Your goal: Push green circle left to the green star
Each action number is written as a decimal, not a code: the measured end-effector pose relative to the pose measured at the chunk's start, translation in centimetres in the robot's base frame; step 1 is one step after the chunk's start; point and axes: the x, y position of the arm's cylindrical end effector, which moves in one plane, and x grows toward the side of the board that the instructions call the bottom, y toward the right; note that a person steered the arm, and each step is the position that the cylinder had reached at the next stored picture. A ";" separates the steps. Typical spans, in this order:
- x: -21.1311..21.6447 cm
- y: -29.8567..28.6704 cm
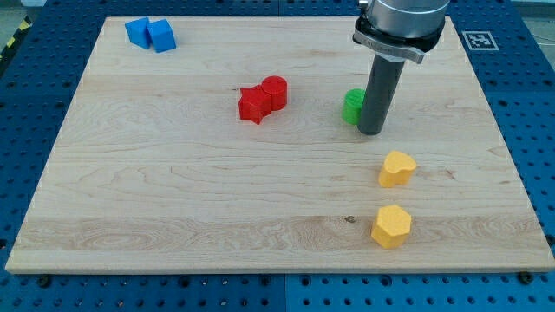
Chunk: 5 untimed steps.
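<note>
Since this arm carries no claw at all, there is nothing to report as open or closed: it ends in a plain dark rod, and my tip (371,132) rests on the wooden board (173,191) right of centre, toward the view's top. Just to the view's left of the rod, touching it or very nearly so, sits a green block (352,106), partly hidden behind the rod. From what shows I cannot say whether it is the circle or the star, and I can find only one green piece. If a second green block is there, the rod may be covering it.

Further to the view's left lie a red cylinder (274,91) and a red star (253,105), touching each other. Two blue blocks (150,34) sit together at the top left corner. Toward the bottom right are a yellow heart (397,168) and, below it, a yellow hexagon (391,226).

As for progress, I judge that my tip is placed on the right side for a leftward push, but I cannot confirm the greens have met.
</note>
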 end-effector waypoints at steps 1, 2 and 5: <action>0.0 -1.0; -3.6 -1.4; -6.9 0.4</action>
